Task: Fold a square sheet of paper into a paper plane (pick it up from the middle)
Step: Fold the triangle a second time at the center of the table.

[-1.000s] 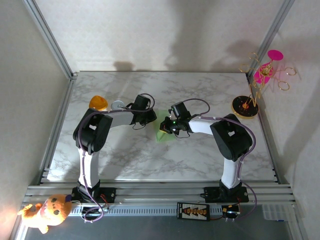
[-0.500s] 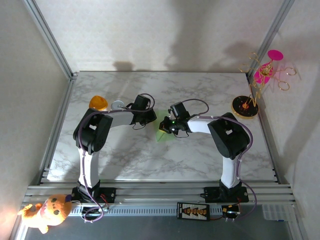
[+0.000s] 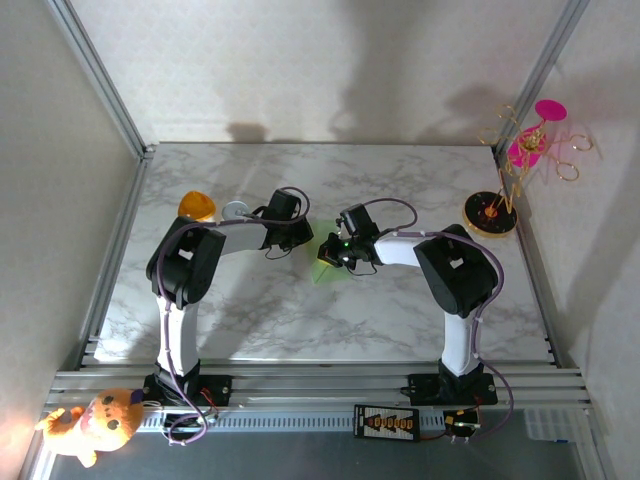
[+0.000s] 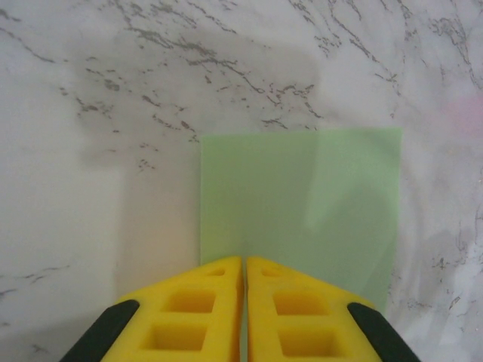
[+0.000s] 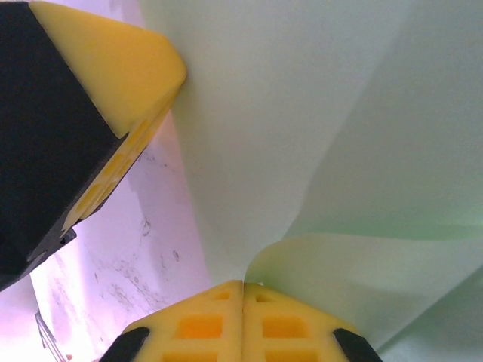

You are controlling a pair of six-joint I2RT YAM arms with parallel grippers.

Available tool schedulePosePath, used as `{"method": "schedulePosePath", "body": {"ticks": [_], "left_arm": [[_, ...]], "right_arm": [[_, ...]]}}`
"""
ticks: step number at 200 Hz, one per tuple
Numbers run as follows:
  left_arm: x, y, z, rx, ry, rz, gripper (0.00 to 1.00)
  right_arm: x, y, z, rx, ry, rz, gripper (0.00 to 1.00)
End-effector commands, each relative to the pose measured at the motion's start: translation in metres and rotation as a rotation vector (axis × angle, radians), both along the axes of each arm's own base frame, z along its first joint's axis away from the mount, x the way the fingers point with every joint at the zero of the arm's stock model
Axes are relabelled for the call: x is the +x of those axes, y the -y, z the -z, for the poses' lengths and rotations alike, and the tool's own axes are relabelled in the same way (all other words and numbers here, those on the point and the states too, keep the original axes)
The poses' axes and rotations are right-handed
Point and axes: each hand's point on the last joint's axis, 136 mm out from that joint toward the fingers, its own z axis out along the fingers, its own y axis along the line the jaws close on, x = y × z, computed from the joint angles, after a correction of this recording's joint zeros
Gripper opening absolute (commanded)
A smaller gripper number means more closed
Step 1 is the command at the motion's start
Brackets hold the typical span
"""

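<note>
The square sheet of paper [image 3: 327, 268] is pale green and lies partly folded on the marble table [image 3: 400, 310] between the two arms. In the left wrist view the sheet [image 4: 302, 204] looks like a flat rectangle with a lighter patch on its right. My left gripper [image 4: 244, 260] is slightly open at its near edge, with a sliver of green between the yellow fingers. My right gripper [image 5: 242, 285] is shut on a curled-up layer of the sheet [image 5: 302, 113]. One of the left gripper's fingers [image 5: 128, 68] stands close by at the paper's edge. From above, the left gripper [image 3: 303, 243] and right gripper [image 3: 333, 256] nearly meet.
An orange-lidded cup [image 3: 197, 206] and a small round tin [image 3: 235, 210] stand at the left behind the left arm. A pink-and-gold ornament stand [image 3: 510, 170] is at the far right corner. A plush toy [image 3: 95, 422] sits off the table at the near left.
The right arm has shifted slightly to the left with the paper. The left arm has stayed in place.
</note>
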Motion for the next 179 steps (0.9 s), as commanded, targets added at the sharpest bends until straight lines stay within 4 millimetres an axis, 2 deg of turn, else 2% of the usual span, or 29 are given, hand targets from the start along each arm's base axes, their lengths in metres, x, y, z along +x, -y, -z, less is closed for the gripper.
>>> {"method": "schedulePosePath", "body": {"ticks": [1,140,179], "left_arm": [[-0.0193,-0.012,0.0369,0.059,-0.097,-0.01,0.11],[-0.0218,-0.0116,0.0392,0.056,-0.103,-0.008,0.11],[-0.0221,-0.012,0.0397,0.057,-0.104,-0.01,0.11]], "right_arm": [[0.0061,-0.0052,0.0026,-0.011,0.016,0.011,0.0],[0.01,-0.0091,-0.001,0.004,0.027,0.009,0.0],[0.0096,-0.0069,0.004,-0.013,0.015,0.017,0.0]]}}
